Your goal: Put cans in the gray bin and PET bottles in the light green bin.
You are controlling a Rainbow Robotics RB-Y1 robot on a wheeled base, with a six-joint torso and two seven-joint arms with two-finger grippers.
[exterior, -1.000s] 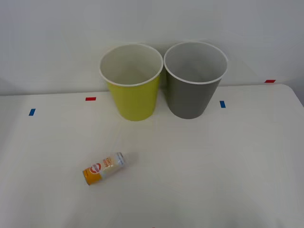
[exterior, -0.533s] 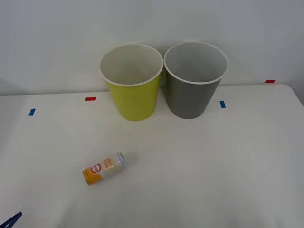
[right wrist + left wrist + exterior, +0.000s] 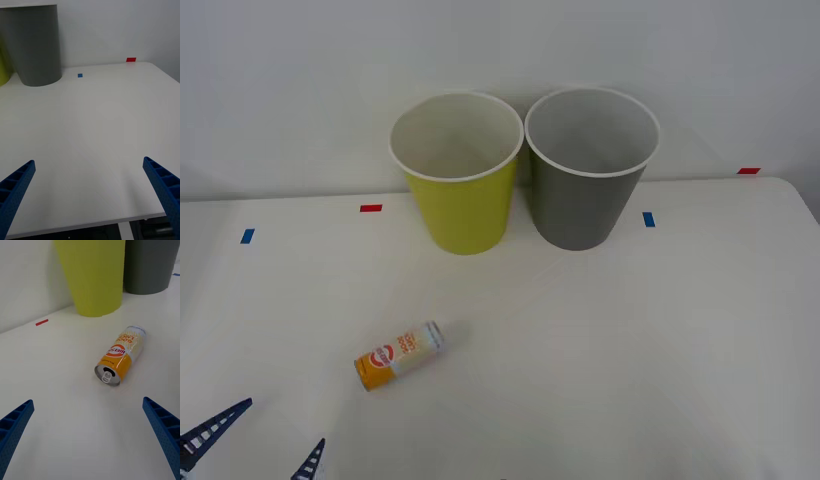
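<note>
Front view: light green bin, gray bin, both empty.

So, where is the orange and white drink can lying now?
The orange and white drink can lies on its side on the white table, left front, before the yellow-green bin.

Bright, even overhead light, soft faint shadows beside the bins, no glare, focus fairly crisp

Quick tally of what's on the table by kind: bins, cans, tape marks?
Bins: 2, the light green bin and the gray bin
Cans: 1, the orange and white can lying on its side
Tape marks: 4, two red and two blue
Total: 7
</note>
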